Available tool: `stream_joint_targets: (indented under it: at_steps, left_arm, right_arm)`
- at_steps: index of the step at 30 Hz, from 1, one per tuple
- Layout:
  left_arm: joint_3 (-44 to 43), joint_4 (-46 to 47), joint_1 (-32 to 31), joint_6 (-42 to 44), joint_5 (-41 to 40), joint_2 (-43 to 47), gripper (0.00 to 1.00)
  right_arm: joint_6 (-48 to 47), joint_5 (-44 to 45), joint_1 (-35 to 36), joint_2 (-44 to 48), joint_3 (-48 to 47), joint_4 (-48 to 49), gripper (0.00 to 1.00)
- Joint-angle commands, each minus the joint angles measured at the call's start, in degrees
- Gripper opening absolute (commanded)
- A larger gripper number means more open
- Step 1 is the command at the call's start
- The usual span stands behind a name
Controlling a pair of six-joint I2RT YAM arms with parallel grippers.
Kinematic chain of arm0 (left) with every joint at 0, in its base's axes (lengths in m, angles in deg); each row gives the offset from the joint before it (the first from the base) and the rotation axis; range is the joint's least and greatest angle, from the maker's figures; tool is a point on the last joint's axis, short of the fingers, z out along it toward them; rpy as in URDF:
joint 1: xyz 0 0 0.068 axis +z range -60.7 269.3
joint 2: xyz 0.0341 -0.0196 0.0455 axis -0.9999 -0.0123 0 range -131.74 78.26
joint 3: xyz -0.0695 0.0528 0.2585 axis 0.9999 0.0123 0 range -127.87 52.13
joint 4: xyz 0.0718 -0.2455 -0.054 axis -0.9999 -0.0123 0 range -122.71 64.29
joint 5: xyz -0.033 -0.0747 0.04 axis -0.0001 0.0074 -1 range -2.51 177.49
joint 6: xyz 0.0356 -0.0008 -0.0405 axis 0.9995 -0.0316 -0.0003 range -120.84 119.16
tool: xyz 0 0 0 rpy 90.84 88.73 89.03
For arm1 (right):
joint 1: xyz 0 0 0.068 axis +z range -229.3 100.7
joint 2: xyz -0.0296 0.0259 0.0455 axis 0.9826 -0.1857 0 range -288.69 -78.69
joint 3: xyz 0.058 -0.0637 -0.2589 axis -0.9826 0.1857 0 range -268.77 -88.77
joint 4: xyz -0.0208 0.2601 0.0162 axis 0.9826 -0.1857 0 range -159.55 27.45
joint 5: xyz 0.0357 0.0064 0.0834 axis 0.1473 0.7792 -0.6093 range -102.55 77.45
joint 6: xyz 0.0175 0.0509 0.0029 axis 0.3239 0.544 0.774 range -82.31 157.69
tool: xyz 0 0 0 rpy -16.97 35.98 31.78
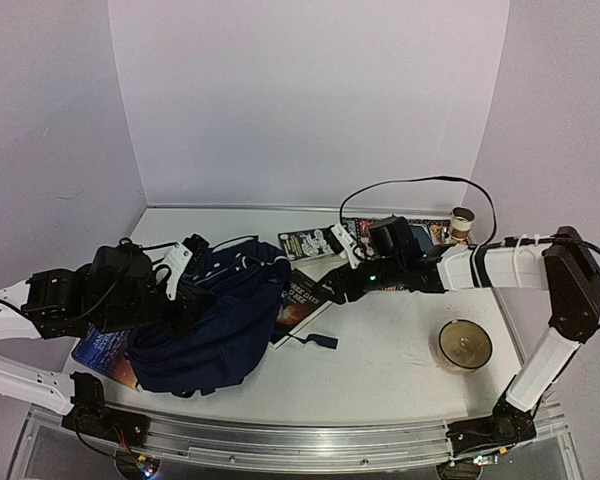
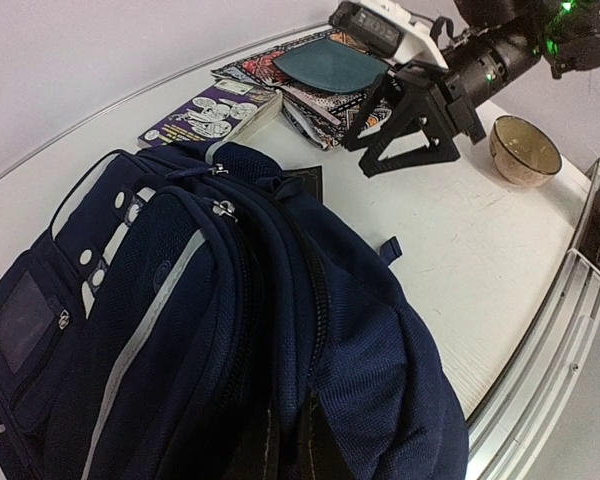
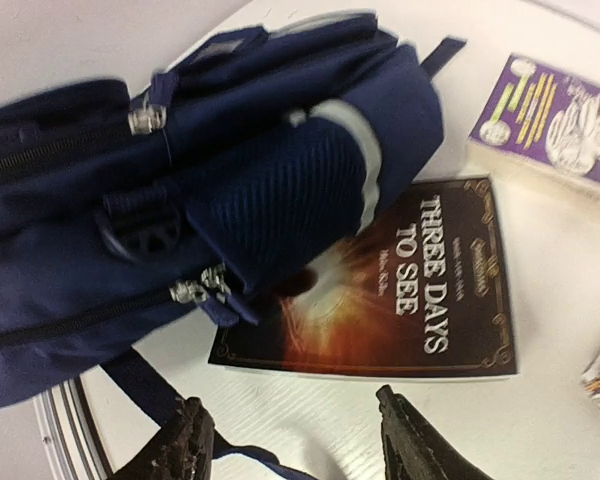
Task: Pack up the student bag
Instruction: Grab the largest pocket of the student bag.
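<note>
The right gripper (image 3: 295,442) hangs low over the worktop (image 3: 540,330) with its 2 fingers apart and nothing between them. Just ahead of it lies a dark book (image 3: 380,300), with 1 corner tucked under the bag (image 3: 230,190). Beyond the book, to the gripper's right, is a purple book (image 3: 550,110).

The left gripper (image 1: 188,292) is closed. Its fingers are hidden against the bag, and it seems to pinch the fabric near the top zip. The bag slumps on its side directly in front of that gripper.

The bag looks soft and floppy, so it will likely sag wherever it is lifted. The zip edge or the top handle gives a firmer hold than the mesh pocket.
</note>
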Motion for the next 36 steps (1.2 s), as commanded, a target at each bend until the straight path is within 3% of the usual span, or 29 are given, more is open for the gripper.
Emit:
stream_joint_targets:
  at_steps: [1,17,31,36]
  left_arm:
    - [-2.01,9.67,0.14,-2.14,-2.78,1.68,0.0]
    - [-3.32,9.71,0.14,-2.91,-3.43,-0.24,0.0]
    - [-3.92,9.6,0.18,-2.87,-2.19,1.14,0.0]
    - [-4.28,9.6,0.2,-2.91,-1.2,0.7,0.0]
  right_arm:
    - [2.58,-6.56,1.98,-3.99,1.5,13.6,0.56]
    - [1.37,-10.03,6.15,-16.01,-5.83,19.11,0.44]
    - [-0.86,-6.27,6.04,-18.32,-8.89,19.14,0.48]
    - [-1.96,-9.08,6.08,-18.94,-10.82,18.91,0.38]
